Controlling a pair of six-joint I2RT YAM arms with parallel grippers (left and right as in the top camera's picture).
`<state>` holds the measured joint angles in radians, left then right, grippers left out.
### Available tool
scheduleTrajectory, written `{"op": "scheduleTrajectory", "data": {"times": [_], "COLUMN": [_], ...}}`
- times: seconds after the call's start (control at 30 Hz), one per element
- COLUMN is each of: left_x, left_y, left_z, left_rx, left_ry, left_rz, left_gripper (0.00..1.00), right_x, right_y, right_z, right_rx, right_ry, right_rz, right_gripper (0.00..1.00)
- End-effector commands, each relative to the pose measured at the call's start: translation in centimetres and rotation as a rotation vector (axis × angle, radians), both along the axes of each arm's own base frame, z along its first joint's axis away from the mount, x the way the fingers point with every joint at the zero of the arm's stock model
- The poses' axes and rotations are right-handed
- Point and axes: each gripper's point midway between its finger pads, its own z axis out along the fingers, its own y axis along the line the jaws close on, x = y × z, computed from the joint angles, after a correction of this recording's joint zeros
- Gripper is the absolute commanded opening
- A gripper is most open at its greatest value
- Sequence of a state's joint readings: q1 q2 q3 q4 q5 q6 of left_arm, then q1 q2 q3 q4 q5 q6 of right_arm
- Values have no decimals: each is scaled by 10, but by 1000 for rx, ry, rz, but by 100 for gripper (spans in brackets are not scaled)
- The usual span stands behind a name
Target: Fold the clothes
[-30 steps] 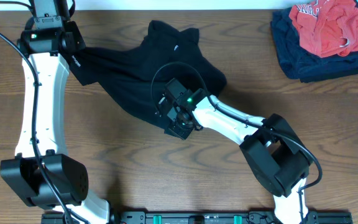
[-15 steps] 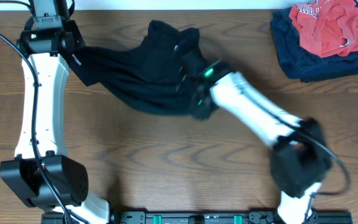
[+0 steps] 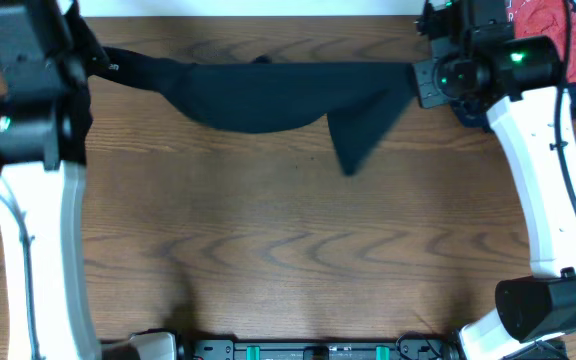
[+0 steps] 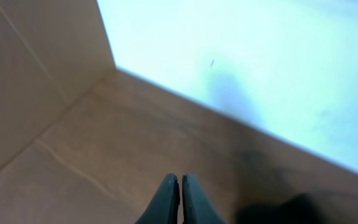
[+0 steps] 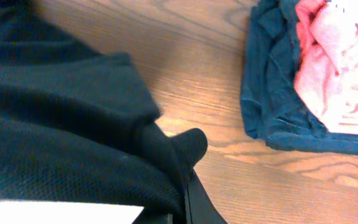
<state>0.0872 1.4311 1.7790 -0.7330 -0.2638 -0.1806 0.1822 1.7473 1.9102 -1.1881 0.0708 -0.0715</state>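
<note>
The black clothes (image 3: 268, 95) hang stretched just left of the navy pile (image 5: 272, 93), unfolded; every fold remains, I judge. My right pincer (image 5: 182, 202) is clenched on one end, and my left pincer (image 4: 180, 196) is clenched, I judge, on the other. Only the overhead view shows cloth reaching the left; its wrist view shows just a bit at the lower right.

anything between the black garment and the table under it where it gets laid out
Nothing visible. The black garment hangs stretched over bare table; the navy and red pile sits off to the right, beside the right tool.
</note>
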Motion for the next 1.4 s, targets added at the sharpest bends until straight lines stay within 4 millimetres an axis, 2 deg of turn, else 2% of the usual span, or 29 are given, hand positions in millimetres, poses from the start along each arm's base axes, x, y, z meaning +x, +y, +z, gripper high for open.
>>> {"op": "scheduleTrajectory", "data": {"times": [0.0, 0.17, 0.23, 0.37, 0.47, 0.57, 0.67, 0.77, 0.9, 1.03, 1.2, 1.37], "left_x": [-30, -78, -98, -136, -161, -183, -197, -203, -198, -177, -125, -53], "left_y": [6, -5, -12, -27, -35, -37, -36, -35, -33, -25, -25, -28], "left_z": [44, 91, 104, 117, 119, 118, 118, 121, 121, 111, 84, 45], "left_rx": [24, 32, 32, 26, 21, 19, 20, 22, 28, 46, 57, 59], "left_ry": [-124, -267, -308, -351, -360, -363, -370, -386, -381, -324, -203, -83], "left_rz": [39, 20, 1, -46, -75, -87, -85, -79, -67, -15, -14, -18], "left_gripper": [6, 6, 6, 6, 6, 6, 6, 7, 6, 6, 6, 6], "right_x": [-2, -28, -47, -90, -121, -143, -153, -153, -139, -111, -63, -15], "right_y": [-30, -52, -59, -61, -56, -55, -55, -52, -47, -41, -36, -31], "right_z": [50, 113, 137, 167, 177, 178, 173, 165, 154, 133, 87, 34], "right_rx": [-28, -29, -26, -10, 33, 53, 61, 70, 84, 97, 88, 82], "right_ry": [-128, -260, -303, -347, -357, -345, -316, -276, -231, -160, -37, 75], "right_rz": [-45, -80, -95, -93, -78, -79, -87, -77, -63, -51, -51, -51], "right_gripper": [1, 1, 1, 1, 1, 1, 1, 1, 1, 1, 1, 1]}}
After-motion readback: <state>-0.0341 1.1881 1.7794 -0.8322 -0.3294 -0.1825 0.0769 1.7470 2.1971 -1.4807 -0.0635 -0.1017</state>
